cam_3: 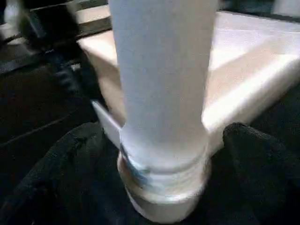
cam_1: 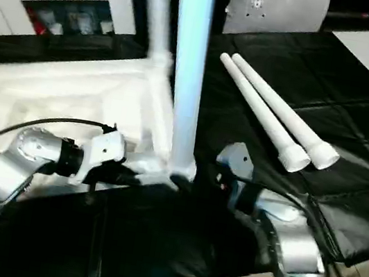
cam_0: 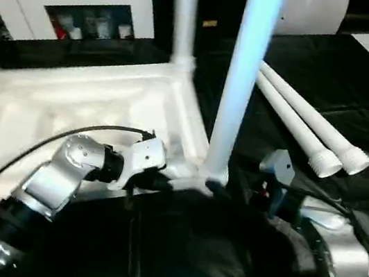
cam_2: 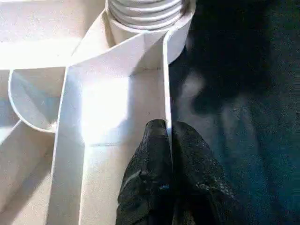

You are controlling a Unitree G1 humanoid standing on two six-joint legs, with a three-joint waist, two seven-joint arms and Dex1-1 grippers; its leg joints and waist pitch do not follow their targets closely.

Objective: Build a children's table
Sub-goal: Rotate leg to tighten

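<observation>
the right pincer [cam_3: 164, 140] stands spread wide, one black finger [cam_3: 56, 173] on each side of the upright leg [cam_0: 239, 84] with a gap to spare, so it is released and grips nothing. that leg rises straight up directly ahead of it, its threaded foot seated in the near corner socket [cam_3: 164, 197] of the upturned table top [cam_0: 70, 106]. the left pincer [cam_2: 164, 140] is clenched on the thin rim wall [cam_2: 165, 84] just beside that same socket. two loose legs [cam_0: 306, 126] lie side by side on the black worktop [cam_0: 361, 89], out beyond the right arm, threaded ends toward the robot; in my judgement the right arm is nearer them.
</observation>
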